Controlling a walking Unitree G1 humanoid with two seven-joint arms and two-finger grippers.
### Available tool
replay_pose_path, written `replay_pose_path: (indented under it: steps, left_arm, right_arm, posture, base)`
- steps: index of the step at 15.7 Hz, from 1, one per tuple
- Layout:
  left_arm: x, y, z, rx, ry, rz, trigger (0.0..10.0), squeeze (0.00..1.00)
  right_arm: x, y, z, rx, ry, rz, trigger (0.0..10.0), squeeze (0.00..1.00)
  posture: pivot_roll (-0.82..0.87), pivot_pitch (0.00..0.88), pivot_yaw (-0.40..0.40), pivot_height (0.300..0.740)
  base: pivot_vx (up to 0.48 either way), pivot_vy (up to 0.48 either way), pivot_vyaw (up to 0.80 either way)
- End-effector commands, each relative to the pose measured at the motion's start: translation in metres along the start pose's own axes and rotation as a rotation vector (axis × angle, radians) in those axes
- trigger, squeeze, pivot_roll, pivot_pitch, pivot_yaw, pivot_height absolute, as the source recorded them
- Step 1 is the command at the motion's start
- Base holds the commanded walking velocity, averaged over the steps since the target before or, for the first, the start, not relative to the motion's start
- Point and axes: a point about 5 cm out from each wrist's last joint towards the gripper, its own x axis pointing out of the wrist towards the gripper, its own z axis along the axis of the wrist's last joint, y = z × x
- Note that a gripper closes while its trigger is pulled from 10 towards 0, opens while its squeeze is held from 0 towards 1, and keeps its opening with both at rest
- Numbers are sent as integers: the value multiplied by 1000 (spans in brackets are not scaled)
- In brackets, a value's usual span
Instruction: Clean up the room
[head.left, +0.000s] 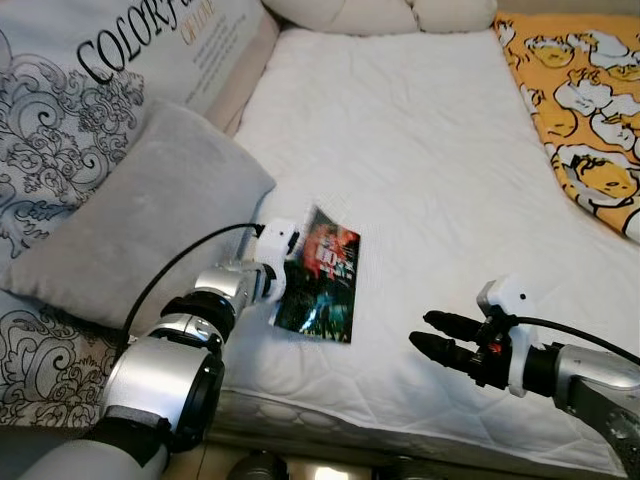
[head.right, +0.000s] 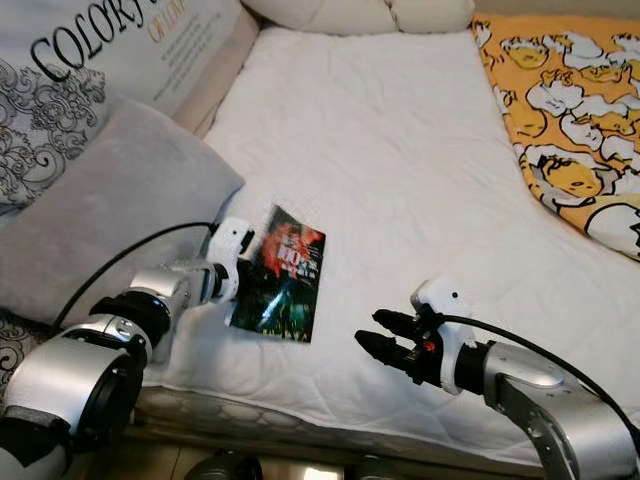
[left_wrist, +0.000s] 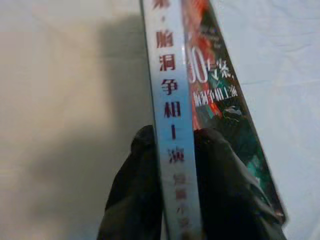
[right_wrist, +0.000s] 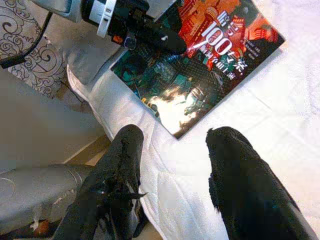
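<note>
A glossy book with a dark green and red cover lies near the front edge of the white bed. My left gripper is shut on the book's left side; in the left wrist view both black fingers clamp the white spine. The book's left edge looks slightly raised off the sheet. My right gripper hovers open over the bed to the right of the book, empty. The right wrist view looks past its fingers at the book.
A grey pillow lies left of the book, against a large printed cushion. A yellow cartoon blanket covers the bed's right side. Cream pillows sit at the head. The bed's front edge drops to the floor.
</note>
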Motion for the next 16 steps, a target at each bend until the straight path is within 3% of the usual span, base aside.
replay_pose_path:
  steps: [1, 9, 12, 14, 16]
  left_arm:
    - [-3, 7, 4, 24, -15, 48, 10000, 1000]
    - [-11, 24, 11, 157, -33, 171, 10000, 1000]
    - [-16, 32, 13, 251, -39, 224, 10000, 1000]
    - [-18, 31, 23, 227, -123, 189, 10000, 1000]
    - [-26, 30, 45, 98, -346, 153, 10000, 1000]
  right_arm:
    - [1, 2, 4, -27, 1, -9, 10000, 0]
    - [6, 1, 7, -60, -7, 2, 10000, 0]
    - [10, 2, 8, -64, -15, 7, 10000, 0]
    - [12, 1, 10, -62, -39, -16, 10000, 0]
    - [22, -5, 14, -38, -130, -175, 10000, 0]
  posture:
    - [-114, 135, 61, 740]
    - [-106, 122, 58, 740]
    - [-101, 111, 58, 740]
    - [-89, 91, 60, 740]
    - [-69, 40, 69, 740]
  base:
    - [0, 0, 0]
    - [0, 0, 0]
    - [0, 0, 0]
    - [0, 0, 0]
    - [0, 0, 0]
